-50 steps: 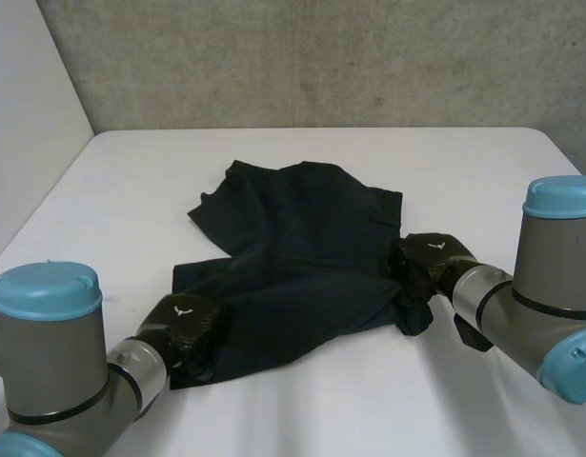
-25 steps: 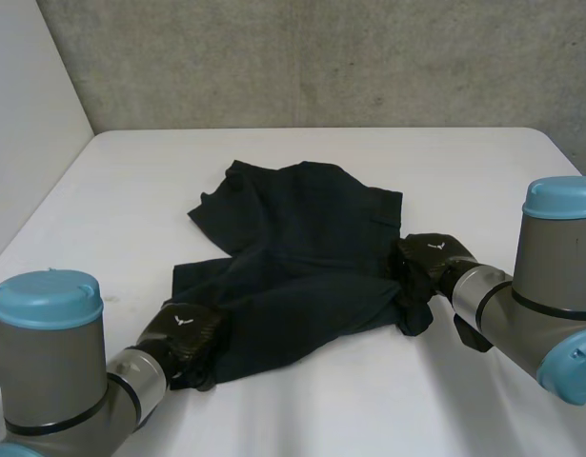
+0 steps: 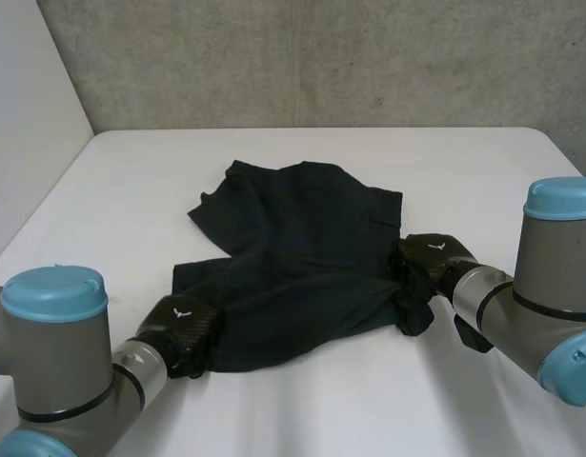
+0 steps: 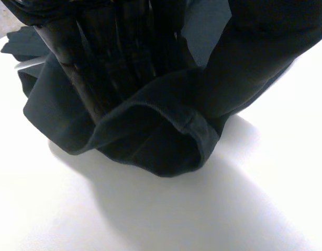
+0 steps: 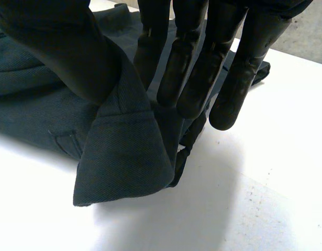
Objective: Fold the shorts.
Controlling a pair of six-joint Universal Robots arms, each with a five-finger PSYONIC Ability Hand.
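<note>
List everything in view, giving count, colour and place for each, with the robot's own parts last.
shorts: one, dark navy, lying rumpled on the middle of the table.
table: one, white, under the shorts and both hands.
wall: one, grey concrete, behind the table's far edge.
side wall: one, white, along the table's left side.
left arm: one, grey with a light-blue cap, near left.
right arm: one, grey with a light-blue cap, near right.
left hand: one, black, pinching the shorts' near left hem.
right hand: one, black, pinching a corner at the shorts' right edge.
</note>
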